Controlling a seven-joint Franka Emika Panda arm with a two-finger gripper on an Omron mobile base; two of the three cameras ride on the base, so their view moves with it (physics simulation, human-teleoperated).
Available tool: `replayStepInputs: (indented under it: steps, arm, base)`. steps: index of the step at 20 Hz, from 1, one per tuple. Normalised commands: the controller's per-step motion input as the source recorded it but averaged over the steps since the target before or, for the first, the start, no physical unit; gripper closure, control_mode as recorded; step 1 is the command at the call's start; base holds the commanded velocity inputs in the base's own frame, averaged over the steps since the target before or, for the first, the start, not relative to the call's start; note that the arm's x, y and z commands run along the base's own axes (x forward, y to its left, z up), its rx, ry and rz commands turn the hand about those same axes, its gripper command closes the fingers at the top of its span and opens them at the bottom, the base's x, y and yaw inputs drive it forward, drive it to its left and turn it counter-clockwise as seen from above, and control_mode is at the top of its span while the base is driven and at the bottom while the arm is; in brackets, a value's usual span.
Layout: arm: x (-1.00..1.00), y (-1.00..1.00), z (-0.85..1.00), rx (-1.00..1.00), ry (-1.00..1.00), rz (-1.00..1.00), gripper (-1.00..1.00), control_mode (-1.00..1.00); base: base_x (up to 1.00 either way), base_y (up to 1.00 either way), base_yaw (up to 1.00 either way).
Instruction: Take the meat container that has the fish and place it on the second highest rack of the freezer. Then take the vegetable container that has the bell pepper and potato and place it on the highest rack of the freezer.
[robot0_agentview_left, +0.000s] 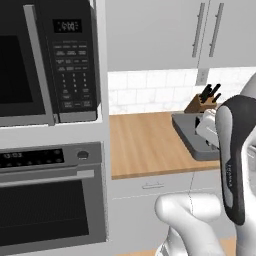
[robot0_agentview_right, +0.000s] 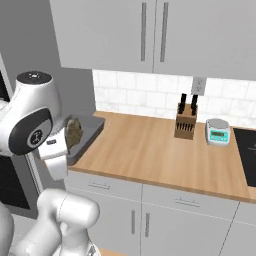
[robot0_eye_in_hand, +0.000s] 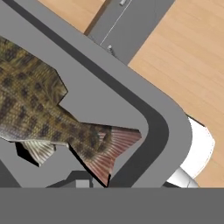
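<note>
One fish (robot0_eye_in_hand: 43, 118) in grey tray (robot0_eye_in_hand: 170, 127)

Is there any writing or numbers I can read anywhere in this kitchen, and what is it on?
Microwave display: lit digits, too blurred to read.
Microwave keypad: button labels, too small to read.
Oven display: glowing characters, blurred, unreadable.
Kitchen scale: green screen, no legible figures.
Robot arm: faint vertical lettering, unreadable.
</note>
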Motion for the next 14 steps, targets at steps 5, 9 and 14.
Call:
replayStepInputs:
  steps: [5,9,14]
  arm:
    - [-0.7,0.0,0.03,0.0,0.0,0.0,1.0,-1.0]
    - [-0.32,0.0,0.0,0.0,-0.03,0.0,1.0,1.0]
    - [0.0,0.0,0.0,0.0,0.0,0.0,1.0,1.0]
  base:
    - [0.0,0.0,0.0]
    - [-0.5,0.0,0.0]
    - [-1.0,0.06,-0.01]
